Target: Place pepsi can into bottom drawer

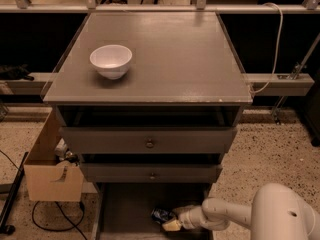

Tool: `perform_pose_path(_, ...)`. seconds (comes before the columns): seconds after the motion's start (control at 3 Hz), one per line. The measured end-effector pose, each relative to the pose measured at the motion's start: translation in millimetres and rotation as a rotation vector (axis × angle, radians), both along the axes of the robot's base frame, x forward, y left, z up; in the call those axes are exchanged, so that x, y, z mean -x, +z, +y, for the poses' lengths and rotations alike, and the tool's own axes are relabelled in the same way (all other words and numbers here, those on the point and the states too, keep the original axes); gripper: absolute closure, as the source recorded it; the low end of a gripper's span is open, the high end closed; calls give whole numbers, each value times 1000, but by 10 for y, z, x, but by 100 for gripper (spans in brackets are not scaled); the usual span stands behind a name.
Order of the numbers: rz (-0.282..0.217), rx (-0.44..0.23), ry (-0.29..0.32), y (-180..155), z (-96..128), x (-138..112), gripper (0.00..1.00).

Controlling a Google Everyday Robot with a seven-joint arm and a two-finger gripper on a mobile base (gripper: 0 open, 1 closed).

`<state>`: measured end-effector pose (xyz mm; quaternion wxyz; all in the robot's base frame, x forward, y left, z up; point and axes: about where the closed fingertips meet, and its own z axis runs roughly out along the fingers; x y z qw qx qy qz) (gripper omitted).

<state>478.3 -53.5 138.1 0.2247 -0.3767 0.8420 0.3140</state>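
Observation:
The pepsi can (161, 215), blue with silver markings, lies inside the open bottom drawer (125, 209), low on its grey floor right of the middle. My gripper (171, 223) reaches into the drawer from the right on the white arm (225, 215). Its tip is right against the can's lower right side. The can seems to rest on the drawer floor.
A white bowl (111, 60) stands on the cabinet top (170, 54) at the left. Two upper drawers with round knobs (149, 143) overhang the bottom drawer. A cardboard box (50, 174) and cables lie on the floor at the left. A white cable (276, 39) hangs at the right.

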Motion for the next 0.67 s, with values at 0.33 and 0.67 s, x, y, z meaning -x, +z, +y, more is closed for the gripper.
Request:
perform_pose_path(0.33, 0, 0, 0, 0, 1, 0, 0)
perform_pose_path(0.67, 0, 0, 0, 0, 1, 0, 0)
